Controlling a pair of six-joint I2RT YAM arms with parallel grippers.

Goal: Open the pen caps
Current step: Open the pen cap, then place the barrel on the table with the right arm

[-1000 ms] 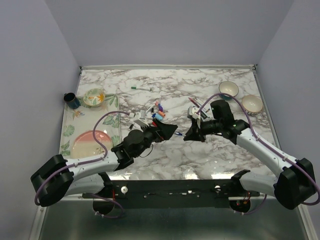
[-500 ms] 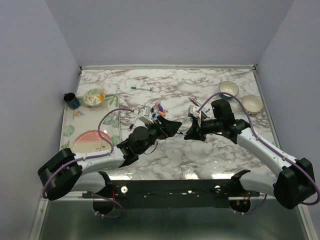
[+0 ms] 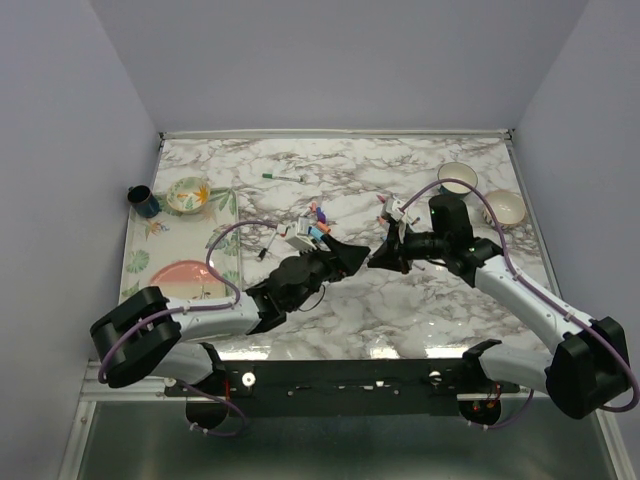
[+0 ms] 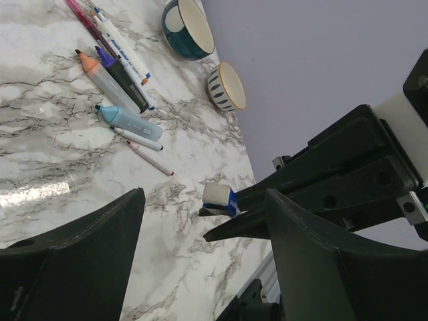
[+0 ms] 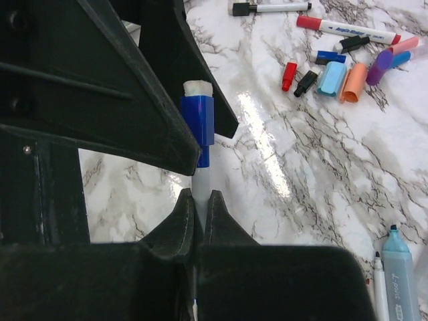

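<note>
My right gripper [image 5: 198, 200] is shut on a white pen body [image 5: 198, 182] and holds it above the table. The pen's blue cap [image 5: 198, 122] is on and points at my left gripper. In the left wrist view the blue cap [image 4: 223, 200] sticks out of the right gripper's tips and sits between my left gripper's [image 4: 204, 195] wide-open fingers [image 4: 321, 261], untouched. From above, the left gripper [image 3: 354, 254] and right gripper [image 3: 379, 260] meet tip to tip at mid-table. Loose red [image 5: 288, 75], black [image 5: 306, 82] and orange [image 5: 354, 81] caps lie on the marble.
A pile of caps and pens [image 3: 315, 225] lies behind the grippers, and a green pen [image 3: 283, 177] farther back. Markers [image 4: 127, 122] lie near two bowls [image 3: 457, 177] [image 3: 503, 207] at the right. A leaf-print mat with a pink plate [image 3: 185, 280], floral bowl [image 3: 187, 193] and dark cup [image 3: 141, 200] is at the left.
My left arm has swung right and forward, so its open fingers now flank the capped pen end. The right gripper has shifted slightly back, still holding the pen.
</note>
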